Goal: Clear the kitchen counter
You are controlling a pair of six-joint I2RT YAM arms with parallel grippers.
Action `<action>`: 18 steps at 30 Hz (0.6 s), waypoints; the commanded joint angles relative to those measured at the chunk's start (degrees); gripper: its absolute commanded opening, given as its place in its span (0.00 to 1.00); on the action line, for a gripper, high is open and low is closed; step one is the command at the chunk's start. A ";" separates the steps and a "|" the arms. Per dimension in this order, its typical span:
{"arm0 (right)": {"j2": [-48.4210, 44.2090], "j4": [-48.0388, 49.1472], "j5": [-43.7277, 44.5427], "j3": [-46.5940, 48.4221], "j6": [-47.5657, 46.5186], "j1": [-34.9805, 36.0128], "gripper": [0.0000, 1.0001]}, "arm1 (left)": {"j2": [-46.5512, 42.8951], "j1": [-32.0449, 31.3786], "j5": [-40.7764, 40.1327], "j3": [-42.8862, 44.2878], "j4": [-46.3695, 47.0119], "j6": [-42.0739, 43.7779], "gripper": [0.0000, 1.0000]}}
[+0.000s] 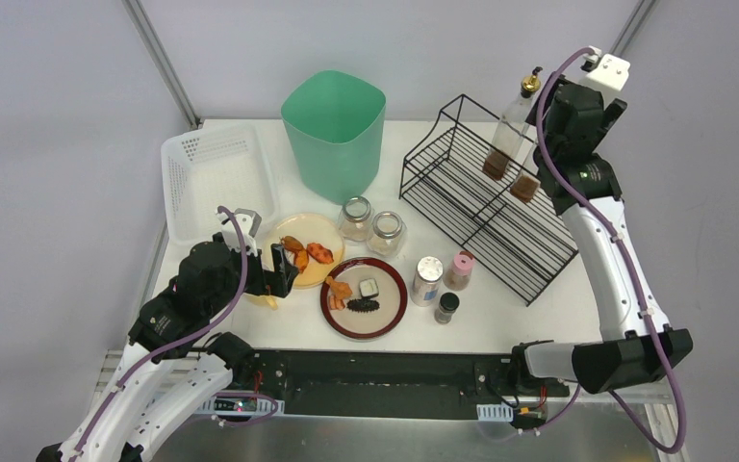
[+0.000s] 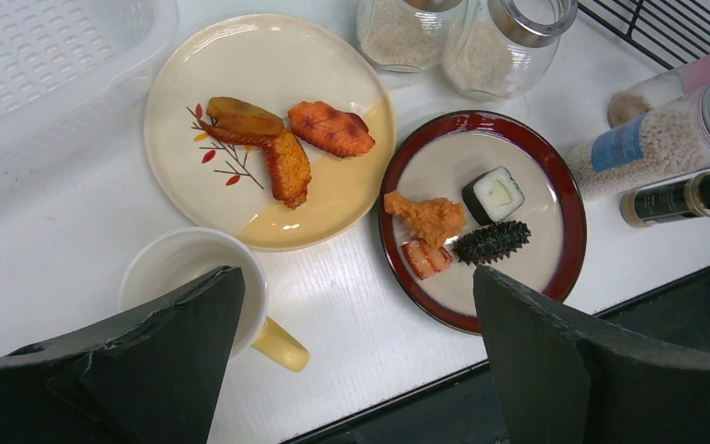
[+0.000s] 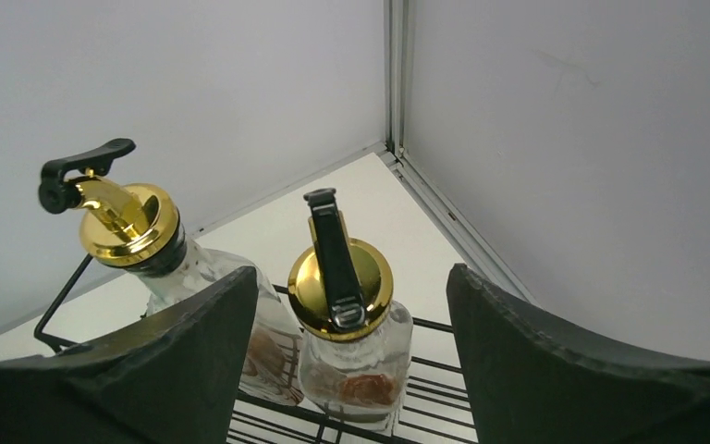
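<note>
The kitchen counter (image 1: 486, 322) is the wide white top under everything; near the middle of its front edge sits a red-rimmed plate (image 1: 390, 298) with a fried lump, a sushi roll, a small orange piece and a dark spiky piece on it; just left of that plate is a cream plate (image 1: 313, 229) with three orange-brown pieces of food; nearer the front than the cream plate stands a white mug (image 2: 176, 264) with a yellow handle, its inside partly hidden; just behind the red-rimmed plate are two glass jars (image 1: 355, 218) (image 1: 386, 234) of pale grains; just right of it stand a silver-lidded shaker (image 1: 427, 280) of white grains, a pink-lidded shaker (image 1: 460, 270) and a small dark bottle (image 1: 446, 307); further behind it are a green bin (image 1: 333, 135) and, back left, a white basket (image 1: 216, 183); back right is a black wire rack (image 1: 486, 207) carrying two glass bottles (image 3: 162, 268) (image 3: 351, 324) with gold spouts and something brown at the bottom; the left gripper (image 2: 356, 273) hangs left of the red-rimmed plate, jaws spread wide and holding nothing, one finger over the mug; the right gripper (image 3: 349, 277) is over the rack, jaws apart on either side of the nearer bottle, with a gap showing on each side
</note>
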 commanded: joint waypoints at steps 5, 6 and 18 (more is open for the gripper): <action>-8.56 -8.01 -2.29 4.88 0.36 2.74 0.81 | 0.66 0.11 0.47 -0.34 1.60 0.94 1.00; -9.48 -10.11 -3.23 5.44 0.65 3.18 0.81 | 0.77 0.11 0.49 -0.31 1.60 0.94 1.00; -17.69 -30.79 -31.32 1.89 10.76 7.64 0.82 | 1.75 0.11 -0.11 -0.29 1.65 1.02 1.00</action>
